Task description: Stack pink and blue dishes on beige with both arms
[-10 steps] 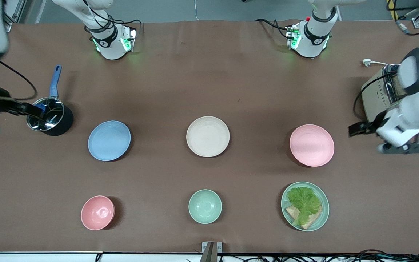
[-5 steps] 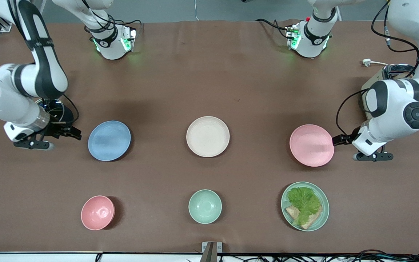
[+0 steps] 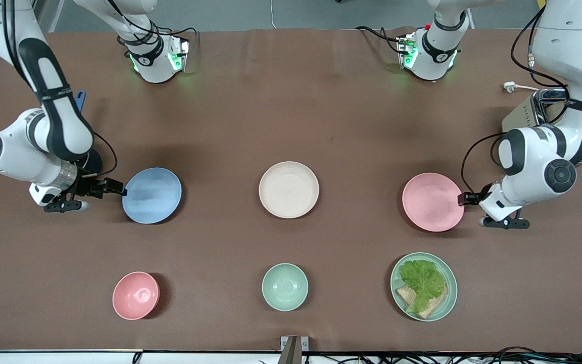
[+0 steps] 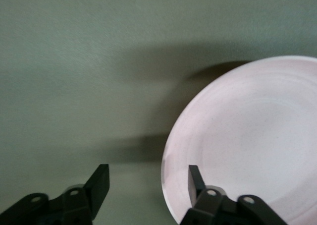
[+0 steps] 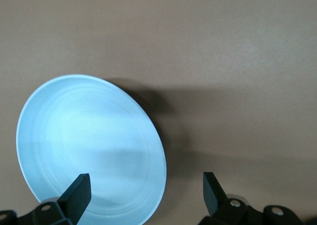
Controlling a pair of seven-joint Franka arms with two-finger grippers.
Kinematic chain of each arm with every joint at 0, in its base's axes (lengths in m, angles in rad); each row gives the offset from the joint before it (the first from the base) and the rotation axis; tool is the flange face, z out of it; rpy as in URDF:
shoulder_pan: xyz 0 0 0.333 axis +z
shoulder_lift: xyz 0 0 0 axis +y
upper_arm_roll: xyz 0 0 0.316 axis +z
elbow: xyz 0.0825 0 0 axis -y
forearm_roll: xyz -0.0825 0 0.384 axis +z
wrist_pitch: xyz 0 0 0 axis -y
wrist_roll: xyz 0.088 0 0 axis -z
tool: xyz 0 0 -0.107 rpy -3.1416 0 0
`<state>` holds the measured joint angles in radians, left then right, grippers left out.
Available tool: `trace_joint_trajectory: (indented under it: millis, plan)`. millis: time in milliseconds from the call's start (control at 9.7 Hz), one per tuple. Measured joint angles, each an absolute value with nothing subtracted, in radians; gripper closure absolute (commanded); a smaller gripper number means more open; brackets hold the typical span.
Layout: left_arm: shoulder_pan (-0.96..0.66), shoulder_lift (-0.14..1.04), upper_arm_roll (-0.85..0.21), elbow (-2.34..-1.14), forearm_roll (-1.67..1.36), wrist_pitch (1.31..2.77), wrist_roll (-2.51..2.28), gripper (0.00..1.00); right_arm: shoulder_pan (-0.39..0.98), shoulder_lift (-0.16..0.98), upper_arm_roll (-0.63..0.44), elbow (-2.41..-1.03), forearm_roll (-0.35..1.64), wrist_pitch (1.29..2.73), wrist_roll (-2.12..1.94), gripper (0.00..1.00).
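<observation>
A: How far along is the stacking?

B: Nothing is stacked yet, I judge. The beige plate [image 3: 289, 189] lies bare at mid-table. The blue plate [image 3: 151, 195] lies flat toward the right arm's end, the pink plate [image 3: 433, 201] flat toward the left arm's end, all three in one row.

A: Which way do they point?

B: They are round, so no long axis; each lies rim-up.

A: And the pincers?

B: The right pincer [image 3: 117, 190] is spread at the blue plate's outer rim, one finger over the plate. The left pincer [image 3: 465, 198] is spread likewise, straddling the pink plate's rim. Both lifts and both placements remain.
</observation>
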<state>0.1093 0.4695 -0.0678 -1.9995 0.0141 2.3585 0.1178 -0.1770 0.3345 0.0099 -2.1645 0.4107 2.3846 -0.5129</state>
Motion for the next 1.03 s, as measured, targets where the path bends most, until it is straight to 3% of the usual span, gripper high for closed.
trace_joint_trajectory:
  millis: [309, 619, 825, 1031]
  plan:
    - [0.109, 0.489, -0.077, -2.0, 0.014, 2.36, 0.118, 0.63, -0.202, 0.371, 0.01, -2.164, 0.504, 2.372, -0.653, 0.0]
    - [0.109, 0.5, -0.079, -2.0, 0.014, 2.37, 0.118, 0.99, -0.217, 0.404, 0.01, -2.164, 0.599, 2.369, -0.764, 0.13]
    - [0.11, 0.496, -0.083, -1.994, 0.01, 2.37, 0.121, 1.0, -0.217, 0.417, 0.01, -2.164, 0.623, 2.369, -0.778, 0.27]
    - [0.113, 0.477, -0.093, -1.991, 0.01, 2.367, 0.129, 1.0, -0.217, 0.428, 0.01, -2.163, 0.626, 2.37, -0.779, 0.34]
